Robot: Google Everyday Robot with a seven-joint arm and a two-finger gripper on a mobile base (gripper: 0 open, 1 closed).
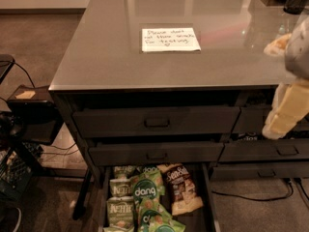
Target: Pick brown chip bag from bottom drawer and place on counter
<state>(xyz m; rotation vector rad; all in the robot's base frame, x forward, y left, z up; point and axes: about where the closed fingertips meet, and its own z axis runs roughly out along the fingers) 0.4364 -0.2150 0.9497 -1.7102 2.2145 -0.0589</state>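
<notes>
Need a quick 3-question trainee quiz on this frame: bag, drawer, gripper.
1. True or false: the brown chip bag lies in the open bottom drawer.
2. Where is the gripper? A) inside the bottom drawer B) at the view's right edge, near the counter's front edge C) out of view
3. Fill in: the green bag just left of the brown chip bag reads ___.

Key: 1 true; 2 B; 3 dang
</notes>
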